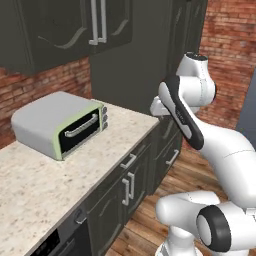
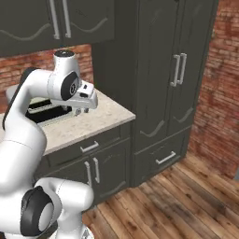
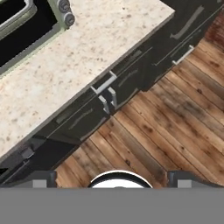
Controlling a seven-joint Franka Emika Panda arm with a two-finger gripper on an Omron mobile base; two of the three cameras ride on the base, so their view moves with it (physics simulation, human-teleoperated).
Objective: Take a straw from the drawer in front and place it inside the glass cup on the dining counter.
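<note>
Brick-walled kitchen, speckled surface (image 1: 45, 180) beside toaster oven (image 1: 60, 122).
Gripper (image 2: 81, 111) hovers in front of the surface edge, jaws wide, empty; closed drawer (image 2: 88, 147) just beneath; approach its handle squarely.

Both base views are looking forward and down from behind the arm, sharing the counter (image 1: 45, 185) and the drawer (image 2: 88, 147); the hand view is facing down, near the counter edge.

Speckled stone surface (image 3: 87, 52), shut drawer (image 3: 122, 70) with silver handle (image 3: 103, 83) below it, wooden floor (image 3: 175, 127), oven corner (image 3: 26, 26)
</note>
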